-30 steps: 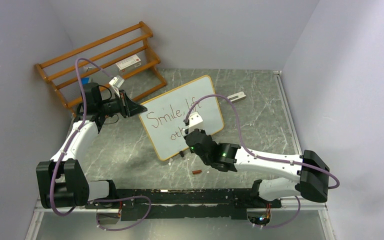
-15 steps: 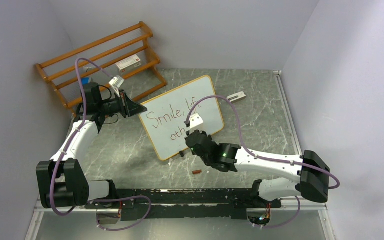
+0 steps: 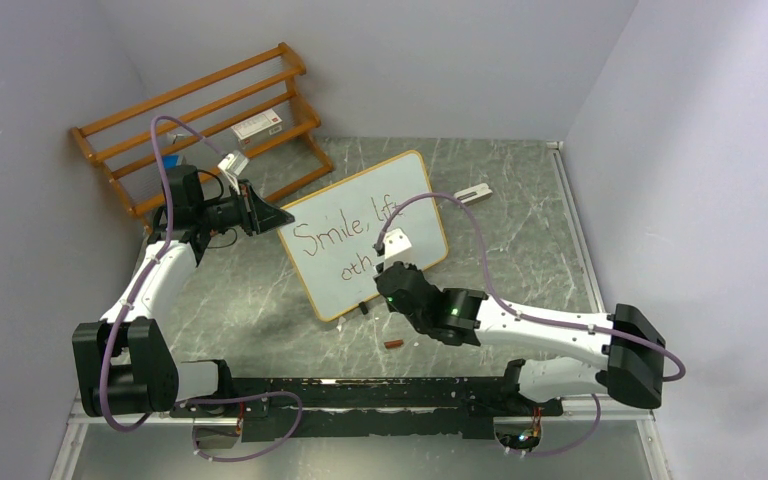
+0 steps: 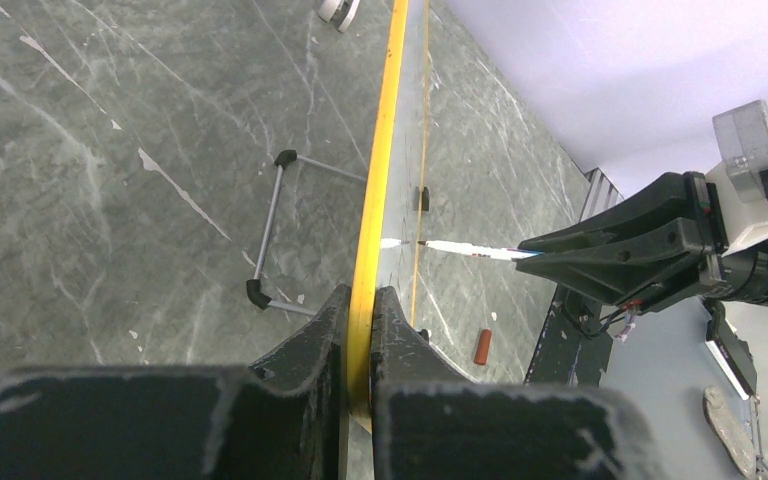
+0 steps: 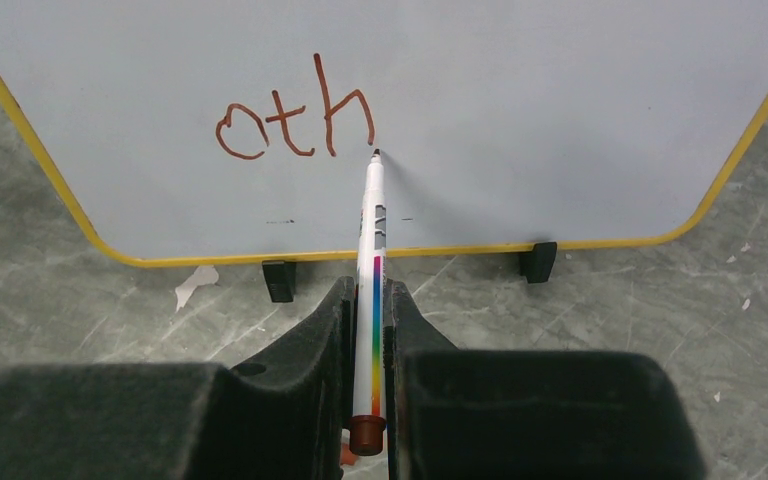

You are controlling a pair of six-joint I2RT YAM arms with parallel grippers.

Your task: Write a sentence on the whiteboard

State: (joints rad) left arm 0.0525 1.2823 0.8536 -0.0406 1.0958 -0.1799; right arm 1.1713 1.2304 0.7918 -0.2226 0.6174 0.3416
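Reading the sentence (image 3: 332, 235) on the whiteboard (image 3: 405, 185): the top line starts "Smile,", and the next word sits partly behind the right arm's cable. In the right wrist view I read the second line as "oth". The board stands tilted mid-desk (image 3: 520, 240) on small black feet. The marker (image 5: 371, 250) has its tip a little off the board, just at 5 o'clock of the "h". The right fingers (image 5: 345, 310) are clamped tight on the marker barrel. The left fingers (image 4: 335, 315) are pinched closed on the board's yellow frame, at its 9 o'clock side from the top view. A small brown piece (image 3: 393, 345) lies on the desk at 6 o'clock of the board. There's a white piece (image 3: 472, 193) at 2 o'clock and a wooden rack (image 3: 180, 90) at 10 o'clock by the wall.
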